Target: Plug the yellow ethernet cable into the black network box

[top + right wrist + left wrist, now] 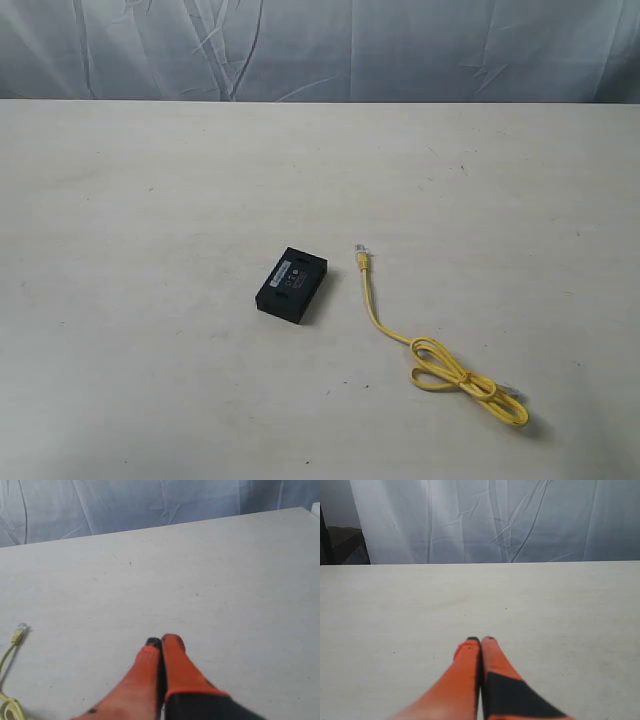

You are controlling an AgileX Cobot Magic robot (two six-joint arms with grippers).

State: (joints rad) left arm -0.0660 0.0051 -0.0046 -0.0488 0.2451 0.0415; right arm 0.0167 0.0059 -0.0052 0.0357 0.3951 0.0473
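Note:
The black network box (292, 285) lies flat near the middle of the table, a small white label on its top. To its right lies the yellow ethernet cable (373, 312); one clear plug tip (361, 254) points away from me, close to the box's right side, and the rest is bundled in a loop (465, 384). The right wrist view catches that plug tip (19, 633) and a bit of cord. Neither arm appears in the exterior view. My left gripper (480, 640) is shut with nothing in it, over bare table. My right gripper (163, 641) is shut and empty too.
A pale table (150, 200) fills the scene, backed by a wrinkled grey-white curtain (320, 45). The table's far edge runs along the curtain. A dark piece of furniture (340, 542) shows beyond the table in the left wrist view.

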